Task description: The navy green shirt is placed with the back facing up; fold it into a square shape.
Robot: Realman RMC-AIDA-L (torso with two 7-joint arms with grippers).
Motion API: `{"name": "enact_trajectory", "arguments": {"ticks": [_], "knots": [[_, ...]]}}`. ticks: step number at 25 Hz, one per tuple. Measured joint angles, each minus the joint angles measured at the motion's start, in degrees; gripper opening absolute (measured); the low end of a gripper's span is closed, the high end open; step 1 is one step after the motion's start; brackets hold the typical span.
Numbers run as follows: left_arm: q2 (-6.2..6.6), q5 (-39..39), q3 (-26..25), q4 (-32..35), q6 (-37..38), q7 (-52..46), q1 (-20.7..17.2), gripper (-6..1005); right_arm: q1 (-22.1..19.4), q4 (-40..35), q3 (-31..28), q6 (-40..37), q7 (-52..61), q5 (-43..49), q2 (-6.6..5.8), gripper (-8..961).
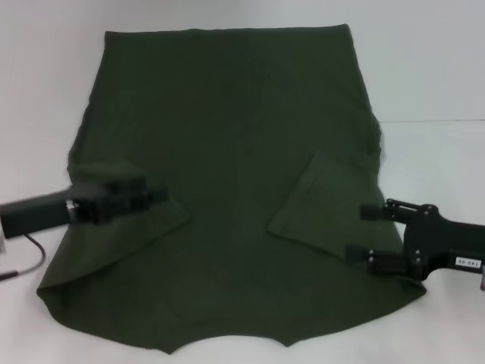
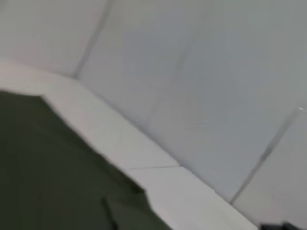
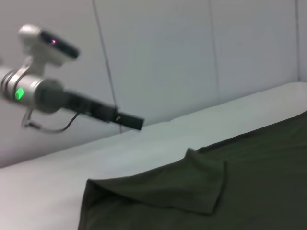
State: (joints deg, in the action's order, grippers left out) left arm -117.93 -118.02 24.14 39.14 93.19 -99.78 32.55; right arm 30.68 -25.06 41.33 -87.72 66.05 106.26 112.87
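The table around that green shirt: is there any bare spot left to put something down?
Yes. The white table is bare beyond the navy green shirt toward the far right and far left corners. The near side is crowded: the left gripper and right gripper sit over the folded sleeves.

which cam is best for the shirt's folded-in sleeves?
Head view. It shows the whole navy green shirt flat on the table, both sleeves folded inward, with the left tool and the right tool over its edges. The right wrist view shows one folded sleeve only; the left wrist view catches just an edge of dark fabric.
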Motion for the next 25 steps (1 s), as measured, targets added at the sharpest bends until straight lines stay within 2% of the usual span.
{"name": "enact_trajectory", "arguments": {"ticks": [5,10,17,25], "knots": [[2.35,-5.81,-1.15,3.63,-1.57,-17.87,1.53,797,0.19,0.01,-0.01,-0.17,-1.52,0.47,0.44,865],[3.64,-13.95,-4.27,6.99,-1.27,-30.16,1.4,797,0.69,-0.06,0.01,-0.24,-2.78,0.68,0.22,865],[4.16,-22.24,-12.76,7.83,-2.5,-37.19,-0.75,796,2.19,-0.08,0.22,-0.53,-2.87,3.27,-0.04,864],[4.15,-28.57,-13.55,7.24,-3.75,-40.5,-1.15,795,3.45,-0.11,0.26,-0.6,-3.12,4.3,-0.03,864]]}}
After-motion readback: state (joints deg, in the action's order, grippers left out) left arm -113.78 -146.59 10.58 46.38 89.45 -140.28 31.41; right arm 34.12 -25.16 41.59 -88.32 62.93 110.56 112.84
